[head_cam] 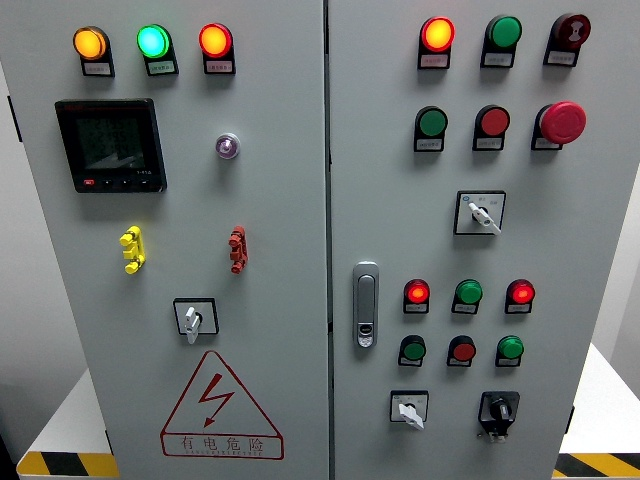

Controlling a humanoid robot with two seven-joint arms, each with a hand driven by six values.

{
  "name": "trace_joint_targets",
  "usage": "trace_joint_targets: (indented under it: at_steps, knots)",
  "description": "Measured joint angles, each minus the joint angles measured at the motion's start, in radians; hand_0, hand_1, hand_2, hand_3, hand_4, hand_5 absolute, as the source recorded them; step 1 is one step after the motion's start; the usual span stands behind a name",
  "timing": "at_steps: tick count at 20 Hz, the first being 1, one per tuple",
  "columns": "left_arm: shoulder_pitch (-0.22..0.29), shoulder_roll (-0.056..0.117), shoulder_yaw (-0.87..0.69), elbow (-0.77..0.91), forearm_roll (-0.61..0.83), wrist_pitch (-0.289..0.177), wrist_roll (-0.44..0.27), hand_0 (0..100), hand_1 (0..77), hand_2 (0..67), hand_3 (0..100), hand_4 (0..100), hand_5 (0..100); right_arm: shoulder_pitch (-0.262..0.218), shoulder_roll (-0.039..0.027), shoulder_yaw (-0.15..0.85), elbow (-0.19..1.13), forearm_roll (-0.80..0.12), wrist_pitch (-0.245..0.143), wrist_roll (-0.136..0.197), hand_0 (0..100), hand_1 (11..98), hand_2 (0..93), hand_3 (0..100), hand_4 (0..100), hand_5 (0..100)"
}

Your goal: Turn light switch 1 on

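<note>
On the cabinet [300, 400], no robot hand is seen, so its finger state cannot be told, and no control is marked "1", so the selector [193, 318] at 7 o'clock could be mistaken for neighbouring knobs.

A grey cabinet [280, 200] with two doors fills the view. The left door carries three lit lamps [152, 42], a display [110, 145] and a rotary switch [194, 318] (handle pointing down). The right door has a latch [366, 305], buttons and more switches [409, 408].
</note>
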Motion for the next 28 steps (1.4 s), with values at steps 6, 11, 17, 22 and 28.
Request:
trace_joint_targets:
  at_steps: [6, 11, 17, 22, 28]
  knots:
    - [-0.005, 0.005, -0.016, -0.288, 0.004, -0.009, 0.009, 0, 23.5, 18.3, 45, 68, 54, 0.0, 0.0, 0.0, -0.001, 0.0, 0.0, 0.0, 0, 19.8, 0.0, 20, 19, 11]
    - [-0.051, 0.002, -0.018, -0.448, 0.005, -0.011, 0.079, 0, 26.6, 25.0, 55, 70, 56, 0.0, -0.0003, 0.0, -0.001, 0.0, 0.0, 0.0, 0, 19.8, 0.0, 20, 19, 11]
    - [-0.207, -0.004, -0.027, -0.486, 0.005, -0.011, 0.166, 0, 31.5, 32.5, 70, 85, 70, 0.0, -0.0003, 0.0, 0.0, 0.0, 0.0, 0.0, 0, 19.8, 0.0, 20, 19, 11]
    - [-0.335, -0.004, -0.024, -0.483, 0.008, -0.011, 0.246, 0, 37.4, 36.5, 74, 90, 73, 0.0, -0.0002, 0.001, 0.0, 0.0, 0.0, 0.0, 0, 19.8, 0.0, 20, 19, 11]
    - [-0.406, -0.009, -0.021, -0.475, 0.015, -0.007, 0.348, 0, 41.2, 37.6, 73, 89, 71, 0.0, -0.0002, 0.0, 0.0, 0.0, 0.0, 0.0, 0, 19.6, 0.0, 20, 19, 11]
